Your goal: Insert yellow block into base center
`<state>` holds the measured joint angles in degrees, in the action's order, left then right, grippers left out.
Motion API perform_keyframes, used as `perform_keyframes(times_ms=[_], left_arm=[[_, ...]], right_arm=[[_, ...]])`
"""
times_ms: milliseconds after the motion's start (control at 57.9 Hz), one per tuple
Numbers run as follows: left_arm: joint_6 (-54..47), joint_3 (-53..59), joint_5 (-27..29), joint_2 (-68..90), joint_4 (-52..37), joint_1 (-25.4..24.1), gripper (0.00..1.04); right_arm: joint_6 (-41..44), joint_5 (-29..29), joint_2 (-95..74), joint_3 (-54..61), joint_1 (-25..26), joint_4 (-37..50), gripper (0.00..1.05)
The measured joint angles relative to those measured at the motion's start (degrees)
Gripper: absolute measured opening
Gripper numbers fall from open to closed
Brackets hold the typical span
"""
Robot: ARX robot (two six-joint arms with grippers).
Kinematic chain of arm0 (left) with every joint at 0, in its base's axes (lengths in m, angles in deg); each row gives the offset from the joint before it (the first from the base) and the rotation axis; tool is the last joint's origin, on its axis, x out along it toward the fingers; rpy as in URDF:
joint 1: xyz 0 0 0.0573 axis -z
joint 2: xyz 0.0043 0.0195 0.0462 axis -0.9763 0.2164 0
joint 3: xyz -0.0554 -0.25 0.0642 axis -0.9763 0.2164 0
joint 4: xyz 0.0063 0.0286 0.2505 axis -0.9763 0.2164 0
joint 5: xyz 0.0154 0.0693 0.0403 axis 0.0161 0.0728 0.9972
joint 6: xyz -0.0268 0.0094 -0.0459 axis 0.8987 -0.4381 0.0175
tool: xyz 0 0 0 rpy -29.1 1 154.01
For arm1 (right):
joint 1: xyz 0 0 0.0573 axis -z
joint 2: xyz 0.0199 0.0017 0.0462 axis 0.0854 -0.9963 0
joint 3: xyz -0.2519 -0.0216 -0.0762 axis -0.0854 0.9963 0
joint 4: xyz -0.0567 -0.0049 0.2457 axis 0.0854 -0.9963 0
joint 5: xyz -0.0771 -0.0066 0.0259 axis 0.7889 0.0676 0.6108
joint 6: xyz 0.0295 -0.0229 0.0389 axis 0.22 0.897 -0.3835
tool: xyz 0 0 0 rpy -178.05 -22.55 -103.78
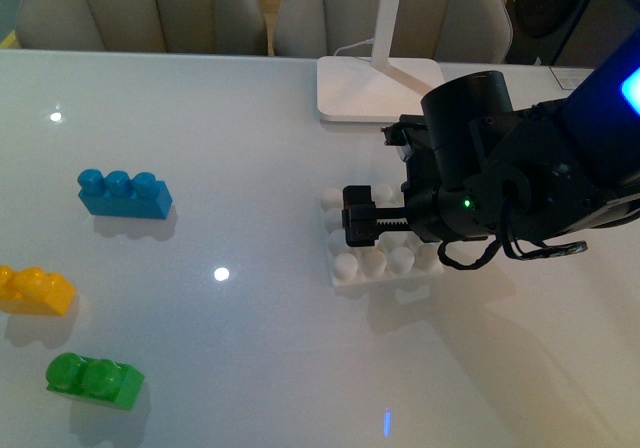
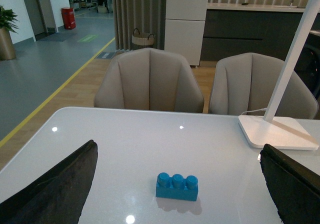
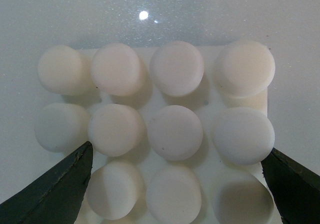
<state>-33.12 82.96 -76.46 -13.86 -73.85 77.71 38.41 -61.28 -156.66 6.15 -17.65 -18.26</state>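
Subject of inspection: yellow block [image 1: 35, 290]. It lies flat on the surface [image 1: 250, 348] at the far left edge of the front view, studs up and partly cut off by the frame. The green brick [image 1: 95, 379] sits near it on the robot's side, and the blue brick [image 1: 124, 194] lies farther out. Nothing touches it.

The base [image 1: 372, 263] lies well apart from the block, over on the right and in front of the lamp foot [image 1: 380, 88]. The right arm covers part of it.

Right pincer [image 3: 177, 150]: it hangs directly over the base. Its fingers are spread wide, one over an outer column of studs and the other at the grid's opposite edge, and it grips nothing. Whether the fingers touch the plate cannot be told.

Left pincer [image 2: 177, 146]: it is also spread wide and empty, held above the surface with the blue brick ahead of it. The yellow block does not show in its wrist view.

Handling assessment (judgement only):
- Expect a light, rigid moulded piece that will not deform under grip.
- The walls look smooth and glossy, so treat them as slippery. A shallow or off-centre pinch may let it twist.
- Take hold across the two long side walls at mid-length, below the studs. Keep the underside clear so it can seat.
- The block lies on the left arm's side, so that arm appears better placed for the pick.
- The base is light and loose on a slick surface, and it may slide when you press down. The right pincer is well placed to steady it.
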Motion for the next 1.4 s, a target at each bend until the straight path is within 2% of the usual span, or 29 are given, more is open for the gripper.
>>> perform_keyframes(times_ms=[293, 673, 1398], left_arm=[[0.00, 0.00, 0.00, 0.00, 0.00, 0.00, 0.97], [0.00, 0.00, 0.00, 0.00, 0.00, 0.00, 0.97], [0.00, 0.00, 0.00, 0.00, 0.00, 0.00, 0.97]], right_arm=[[-7.45, 4.59, -0.85, -2.64, -4.20, -2.84, 0.96], [-16.17, 7.58, -1.01, -2.40, -9.64, -3.67, 0.96], [-16.15, 8.41, -0.74, -0.85, -11.17, -0.59, 0.96]])
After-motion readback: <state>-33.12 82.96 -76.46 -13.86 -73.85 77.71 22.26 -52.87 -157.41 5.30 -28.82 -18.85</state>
